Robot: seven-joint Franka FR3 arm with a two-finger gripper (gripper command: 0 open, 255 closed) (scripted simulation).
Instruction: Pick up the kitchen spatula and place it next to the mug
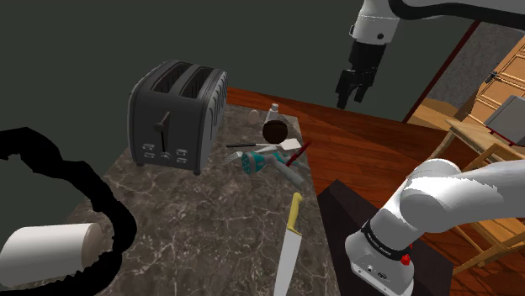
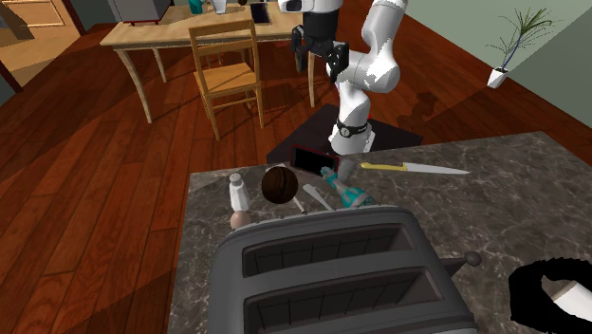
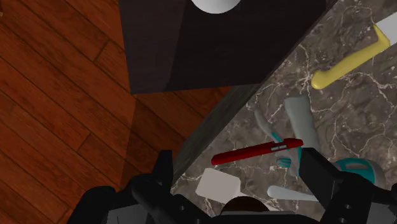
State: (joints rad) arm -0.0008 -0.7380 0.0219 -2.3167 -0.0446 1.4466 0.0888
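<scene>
The slim red-handled spatula (image 3: 254, 153) with a pale flat blade lies flat on the dark marbled stone counter (image 3: 343, 114), close to its edge, in a small heap of utensils; its handle crosses a teal-handled utensil (image 1: 251, 163); its blade end seems to point toward the round dark-brown mug (image 1: 273, 132) just beside the heap, though the clutter makes that hard to read. I judge the spatula light and stiff along the handle, with a thin and perhaps slightly springy blade; the smooth handle may slip, so the best hold is mid-handle, fingers crosswise, clear of the teal tool. The black two-finger gripper (image 3: 238, 168) is spread wide and holds nothing; it hangs high over the counter's edge, pointing down, well above the spatula. The arm rises from its stand at the shoulder view's lower right and arches up and left. A yellow-handled knife (image 1: 290, 244) lies nearer the stand; the dark two-slot toaster (image 1: 175, 113) stands at the shoulder view's left.
</scene>
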